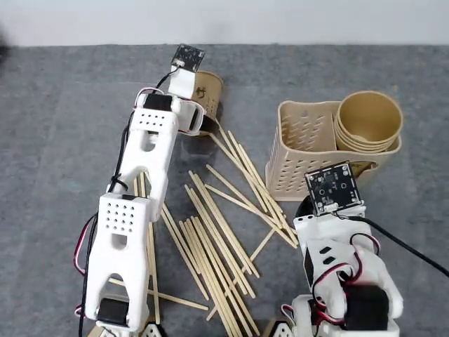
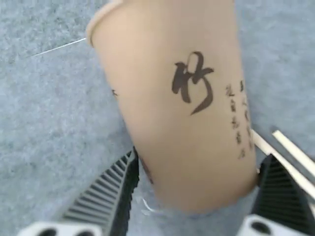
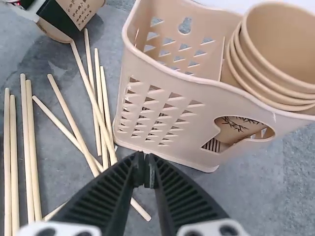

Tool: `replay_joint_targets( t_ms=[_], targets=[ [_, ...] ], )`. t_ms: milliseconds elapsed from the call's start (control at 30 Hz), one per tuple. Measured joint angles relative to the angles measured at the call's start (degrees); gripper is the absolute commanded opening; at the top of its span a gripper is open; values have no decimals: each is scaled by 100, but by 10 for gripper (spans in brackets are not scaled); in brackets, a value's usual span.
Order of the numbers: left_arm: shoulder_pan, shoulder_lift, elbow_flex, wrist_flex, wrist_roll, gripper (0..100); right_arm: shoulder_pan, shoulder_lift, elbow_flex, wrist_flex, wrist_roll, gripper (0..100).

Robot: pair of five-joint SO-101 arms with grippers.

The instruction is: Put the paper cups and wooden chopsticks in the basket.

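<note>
Where the scattered sticks thin out toward the far edge of the grey surface [image 1: 63, 126], one paper cup [image 1: 208, 93] lies tipped on its side, well apart from the basket [image 1: 295, 161]. The left claw [image 2: 197, 182] is open around this cup, a ribbed finger [image 2: 120, 189] beside each flank near its base. Whether the cup rests on the surface or hangs just above it cannot be told.

A stack of paper cups [image 1: 370, 119] stands upright in one of the basket's two compartments, the one farther from the left arm. Four nested rims can be counted in the right wrist view, which makes five cups in all.

The wooden chopsticks [image 1: 217, 232] lie loose on the surface between the two arms and beside the basket, crossing one another. There are well over a dozen; the overlaps and the left arm above some of them prevent an exact count.

The right claw [image 3: 144, 169] sits just in front of the basket's near wall, its two dark fingers pressed together on nothing, with a few chopsticks on the surface beneath it.
</note>
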Motion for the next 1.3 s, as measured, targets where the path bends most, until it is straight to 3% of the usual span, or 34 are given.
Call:
replay_joint_targets(
  t_ms=[200,367,667,833,1033,1300],
  targets=[
    [-9,18,-158,123,-105,276,0,0,0,0,-18,10],
    [-18,-18,-659,1037,-589,272,0,0,0,0,-18,10],
    [-18,-158,-2303,2927,-642,272,0,0,0,0,-18,12],
    [-18,-255,-3103,3226,-642,272,0,0,0,9,-18,12],
    [-44,-1020,-2637,3253,-782,272,0,0,-369,448,-18,12],
    [-18,-3569,-255,3253,-941,272,0,-9,-853,695,-18,12]
  ],
)
